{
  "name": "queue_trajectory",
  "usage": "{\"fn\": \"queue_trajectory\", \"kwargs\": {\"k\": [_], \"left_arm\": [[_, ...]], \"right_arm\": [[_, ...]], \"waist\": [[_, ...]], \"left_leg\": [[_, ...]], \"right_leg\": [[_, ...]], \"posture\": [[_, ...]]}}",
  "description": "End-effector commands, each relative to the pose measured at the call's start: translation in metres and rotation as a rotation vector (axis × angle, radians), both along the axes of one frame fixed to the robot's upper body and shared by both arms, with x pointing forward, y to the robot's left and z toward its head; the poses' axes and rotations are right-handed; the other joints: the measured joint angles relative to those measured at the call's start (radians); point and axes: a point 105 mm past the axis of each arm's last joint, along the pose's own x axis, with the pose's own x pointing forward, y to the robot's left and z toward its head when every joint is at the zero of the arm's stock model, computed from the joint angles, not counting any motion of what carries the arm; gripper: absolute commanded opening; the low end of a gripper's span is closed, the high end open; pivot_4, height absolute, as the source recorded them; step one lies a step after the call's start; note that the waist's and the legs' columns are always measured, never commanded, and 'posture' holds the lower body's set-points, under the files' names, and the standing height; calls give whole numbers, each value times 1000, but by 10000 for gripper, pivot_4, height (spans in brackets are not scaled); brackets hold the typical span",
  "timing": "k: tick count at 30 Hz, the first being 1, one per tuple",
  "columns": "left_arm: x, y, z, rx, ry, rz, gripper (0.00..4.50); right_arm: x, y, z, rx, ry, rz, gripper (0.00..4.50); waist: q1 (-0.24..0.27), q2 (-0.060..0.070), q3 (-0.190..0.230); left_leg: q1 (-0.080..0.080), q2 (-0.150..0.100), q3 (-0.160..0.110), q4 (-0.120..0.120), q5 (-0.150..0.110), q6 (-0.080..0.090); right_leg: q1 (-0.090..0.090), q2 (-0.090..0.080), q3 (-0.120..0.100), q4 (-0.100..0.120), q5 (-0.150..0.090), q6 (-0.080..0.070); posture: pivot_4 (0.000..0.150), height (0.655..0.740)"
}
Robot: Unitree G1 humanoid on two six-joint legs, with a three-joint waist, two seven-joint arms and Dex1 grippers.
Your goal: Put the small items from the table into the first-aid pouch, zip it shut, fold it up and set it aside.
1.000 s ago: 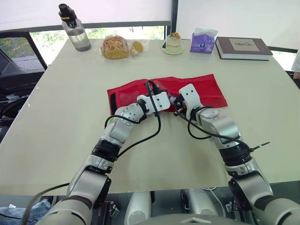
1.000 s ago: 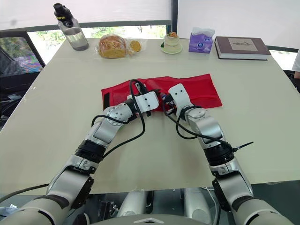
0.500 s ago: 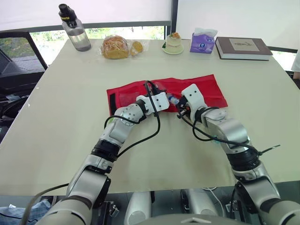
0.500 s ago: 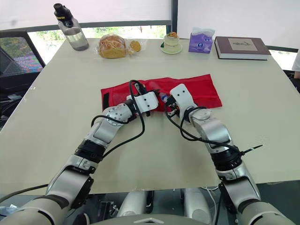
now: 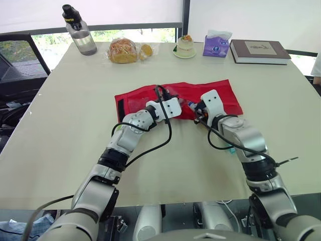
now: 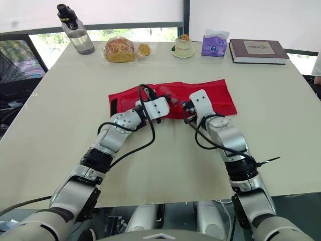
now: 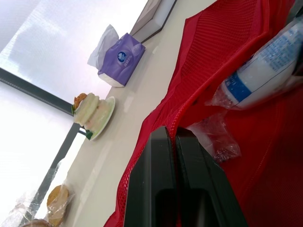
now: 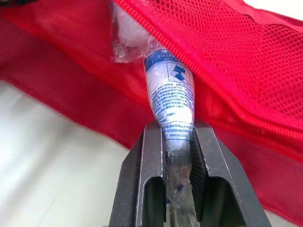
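I see the red pouch (image 5: pixel 220 93) lying flat and open about the middle of the table (image 5: pixel 75 125), long side across, w/ both grippers at its near edge. The L gripper (image 7: pixel 173 135) has its fingers pressed together on the mesh edge of the pouch, and this edge is lifted a bit off the red layer below, so there is an opening. The R gripper (image 8: pixel 177 130) is pinching a white roll (image 8: pixel 169 94) w/ blue print, wrapped in clear plastic. The fingers clamp its back end, and the front end is already under the mesh edge, inside the opening. The wrap is crumpled at the front tip of the roll. In the L wrist view the same roll lies on the red fabric just beside the L fingers, not touching them as far as I can tell. At the far side of the table, well apart from the pouch, stand a bottle (image 5: pixel 79 30), bread in a bag (image 5: pixel 123 50), a small cake on a plate (image 5: pixel 185 46), a purple tissue pack (image 5: pixel 216 44) and a book (image 5: pixel 261 51).
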Motion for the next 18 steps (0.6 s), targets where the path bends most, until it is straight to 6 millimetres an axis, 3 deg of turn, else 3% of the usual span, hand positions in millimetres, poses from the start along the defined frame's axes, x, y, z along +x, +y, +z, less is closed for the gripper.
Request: {"fn": "queue_trajectory", "kwargs": {"k": [1, 7, 14, 18], "left_arm": [[-3, -7, 16, -14, -61, -31, 0], [-3, -8, 16, -11, -62, -38, 0], [-4, -9, 16, -9, -63, -46, 0], [-5, -11, 15, -6, -60, -54, 0]], "right_arm": [[14, 10, 15, 38, -65, -17, 1249], [23, 35, 23, 63, -98, 40, 1249], [31, 45, 21, 85, -102, 18, 1249], [41, 48, 27, 192, -110, -68, 1249]], "waist": [[-1, 0, 0], [-8, 0, 0], [-21, 0, 0], [-22, 0, 0]], "left_leg": [[0, 0, 0, 0, 0, 0], [0, 0, 0, -1, 0, 0], [0, 0, 0, -1, 0, 0], [0, 0, 0, -2, 0, 0]], "right_leg": [[0, 0, 0, 0, 0, 0], [0, 0, 0, 0, 0, 0], [0, 0, 0, 0, 0, 0], [0, 0, 0, 0, 0, 0]], "posture": [[1500, 7400], [1500, 7400], [1500, 7400], [1500, 7400]]}}
